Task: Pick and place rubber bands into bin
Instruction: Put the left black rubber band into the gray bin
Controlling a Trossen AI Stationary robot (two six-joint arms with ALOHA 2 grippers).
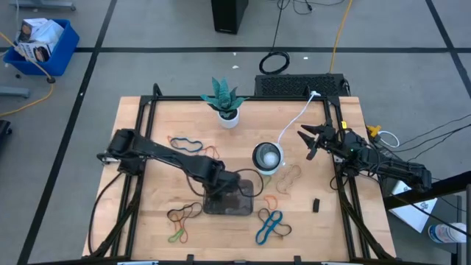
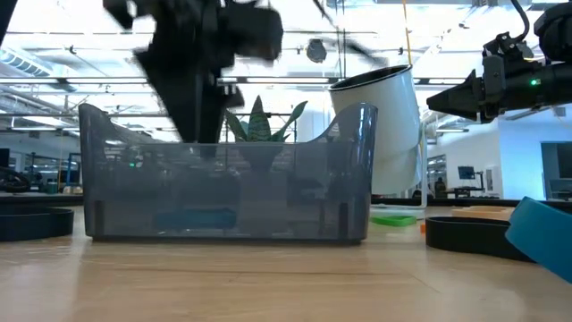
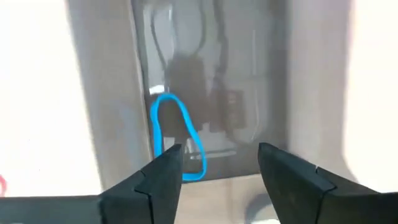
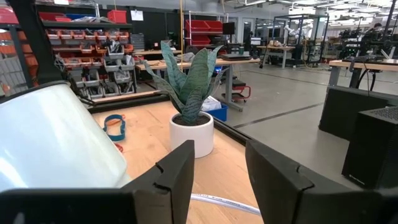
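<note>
The dark grey bin (image 1: 229,200) stands on the table near its front middle; in the low view its wall (image 2: 223,179) looks translucent. One blue rubber band (image 3: 177,143) lies on the bin's floor and also shows in the low view (image 2: 192,217). My left gripper (image 3: 217,171) is open and empty, pointing down over the bin (image 1: 221,188). Other rubber bands lie flat on the table: blue (image 1: 271,227), blue (image 1: 188,143), tan (image 1: 289,177), dark brown (image 1: 184,213), green-yellow (image 1: 179,235). My right gripper (image 1: 305,140) is open and empty, raised at the table's right side.
A white lamp stands just beyond the bin, toward the right. A potted plant (image 1: 224,103) stands at the far middle. A white cable (image 1: 294,121) runs from the far right toward the lamp. A small black block (image 1: 316,205) lies at the right.
</note>
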